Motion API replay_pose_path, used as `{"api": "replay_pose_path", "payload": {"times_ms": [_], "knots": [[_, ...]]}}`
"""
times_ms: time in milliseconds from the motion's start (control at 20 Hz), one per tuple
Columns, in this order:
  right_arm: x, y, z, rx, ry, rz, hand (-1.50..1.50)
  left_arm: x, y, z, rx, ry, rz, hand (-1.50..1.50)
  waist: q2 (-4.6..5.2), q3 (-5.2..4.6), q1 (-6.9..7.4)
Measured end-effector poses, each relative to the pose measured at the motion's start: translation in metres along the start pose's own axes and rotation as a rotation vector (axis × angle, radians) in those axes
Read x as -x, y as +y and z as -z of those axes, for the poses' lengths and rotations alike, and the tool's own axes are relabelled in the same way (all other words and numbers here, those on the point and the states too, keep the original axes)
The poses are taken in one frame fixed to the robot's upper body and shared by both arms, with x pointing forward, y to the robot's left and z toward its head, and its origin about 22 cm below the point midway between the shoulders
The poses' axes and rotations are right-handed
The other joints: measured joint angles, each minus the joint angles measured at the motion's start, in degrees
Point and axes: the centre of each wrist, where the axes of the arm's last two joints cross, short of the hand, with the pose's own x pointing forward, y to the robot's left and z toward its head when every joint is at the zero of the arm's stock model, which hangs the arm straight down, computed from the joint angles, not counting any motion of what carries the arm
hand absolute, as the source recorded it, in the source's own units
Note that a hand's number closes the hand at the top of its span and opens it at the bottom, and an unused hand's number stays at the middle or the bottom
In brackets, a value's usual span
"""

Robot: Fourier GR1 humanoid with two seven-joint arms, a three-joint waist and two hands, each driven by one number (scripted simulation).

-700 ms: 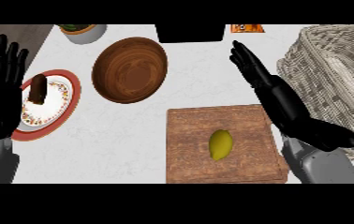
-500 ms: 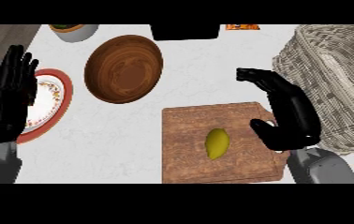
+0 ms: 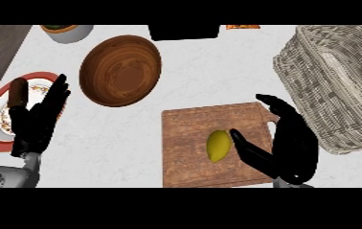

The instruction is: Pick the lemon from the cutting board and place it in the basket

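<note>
The lemon (image 3: 218, 145) lies on the board (image 3: 191, 149), its long axis running nearly toward and away from the robot, just left of the right hand (image 3: 293, 144), whose thumb reaches toward it while the fingers arch open above, grasping nothing. The left hand (image 3: 39, 120) rests open, well apart, at the left edge beside a plate (image 3: 35, 77). The basket (image 3: 329, 84) stands right of the board, cut off by the frame; the right wrist is just in view at the bottom edge.

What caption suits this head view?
Right robot hand open beside the lemon on the cutting board, basket at right.
</note>
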Motion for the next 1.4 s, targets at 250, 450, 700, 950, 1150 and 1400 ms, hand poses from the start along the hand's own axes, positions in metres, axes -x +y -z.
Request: {"api": "replay_pose_path", "payload": {"times_ms": [250,450,700,950,1150,1400], "knots": [[0.001,-0.006,-0.046,0.099,0.109,-0.333,-1.5,0.001,-0.007,0.005,0.02,0.044,0.016,0.0,-0.25,-0.47,-0.09],[-0.008,-0.041,-0.081,0.042,0.255,-0.606,-1.5,-0.001,-0.009,0.008,0.014,0.055,0.022,0.0,-0.29,-0.82,-0.5],[-0.038,-0.073,-0.114,-0.17,0.479,-0.775,-1.5,-0.002,-0.012,0.009,0.026,0.059,0.035,0.0,-0.11,-1.03,0.39],[-0.085,-0.071,-0.108,-0.359,0.642,-0.791,-1.5,-0.004,-0.022,0.014,0.045,0.055,0.029,0.0,-0.03,-0.88,1.31],[-0.125,-0.053,-0.082,-0.413,0.719,-0.79,-1.5,-0.007,-0.029,0.017,0.065,0.053,0.031,0.0,-0.05,-0.69,2.15],[-0.141,-0.033,-0.068,-0.416,0.809,-0.78,-1.5,-0.007,-0.035,0.026,0.069,0.051,0.033,0.0,-0.15,-0.49,2.58]]}}
